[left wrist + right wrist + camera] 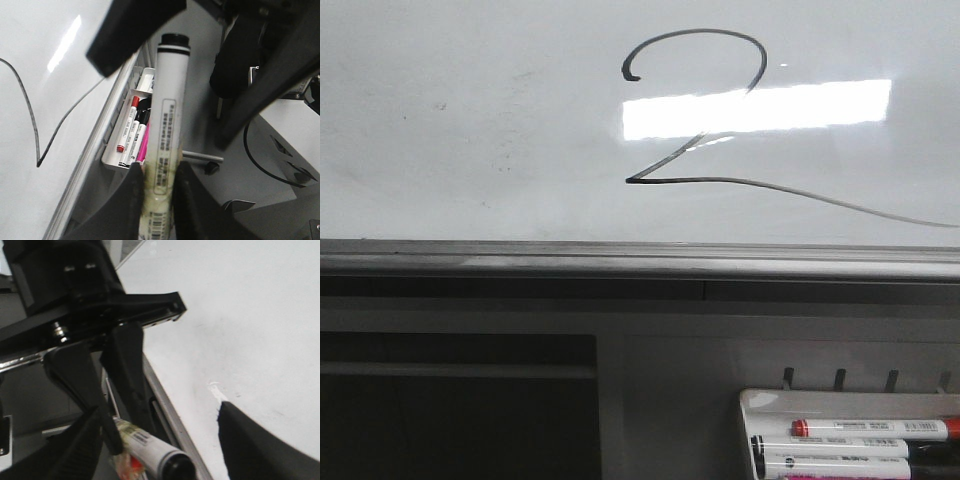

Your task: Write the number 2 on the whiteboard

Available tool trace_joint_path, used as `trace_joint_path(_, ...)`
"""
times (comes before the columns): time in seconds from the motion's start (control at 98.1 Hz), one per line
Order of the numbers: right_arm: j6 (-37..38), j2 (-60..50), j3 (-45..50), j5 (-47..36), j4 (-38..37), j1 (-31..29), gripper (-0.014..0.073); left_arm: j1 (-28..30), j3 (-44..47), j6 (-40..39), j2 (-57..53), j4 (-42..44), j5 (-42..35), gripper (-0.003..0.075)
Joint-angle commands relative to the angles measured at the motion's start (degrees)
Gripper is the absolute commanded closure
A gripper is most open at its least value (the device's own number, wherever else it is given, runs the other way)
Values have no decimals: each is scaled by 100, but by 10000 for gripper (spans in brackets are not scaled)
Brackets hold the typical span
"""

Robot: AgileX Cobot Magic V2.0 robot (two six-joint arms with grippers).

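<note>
Black ink: the number 2 (695,110) stood complete on the whiteboard (470,120), its curled top high and its thin tail trailing off to the right.
Board: glossy white, glare across the numeral's middle, grey frame along the lower edge.
Left gripper (159,180): we found its jaws clamped on the marker (167,125), black cap on and pointing away from the board, which we judged meant the writing was done.
Right gripper (160,440): one finger showed just beside the board and the marker's rear end lay between; we could not tell whether it gripped or hung open, though we judged it was there to manage the cap.
Tray (752,405): the small white holder below the board kept spare markers (870,428), red-capped one uppermost, within reach.
Progress: we judged only stowing the marker remained.
</note>
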Motion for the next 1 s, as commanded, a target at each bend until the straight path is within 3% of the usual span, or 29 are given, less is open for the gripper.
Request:
trace_joint_path(0.0,-51,-317,-429,317,-203,4,118,-32,-167,-74,-44,-378,-459,741)
trace_joint_path(0.082,-51,-544,-536,584,-320,4,155,-32,-167,-193,-44,-457,-957,741)
trace_joint_path(0.183,-51,-973,-535,773,-347,4,273,-32,-105,-750,-44,-498,-2338,741)
trace_joint_path(0.347,-28,-1517,-535,1444,-371,4,669,-32,187,-1475,155,-1111,-4658,741)
trace_joint_path(0.693,180,-1870,-205,1996,-493,4,662,-56,228,-1475,1739,-1659,-5452,741)
trace_joint_path(0.989,356,-1892,-205,2116,-493,4,662,-56,228,-1475,2288,-1689,-6477,741)
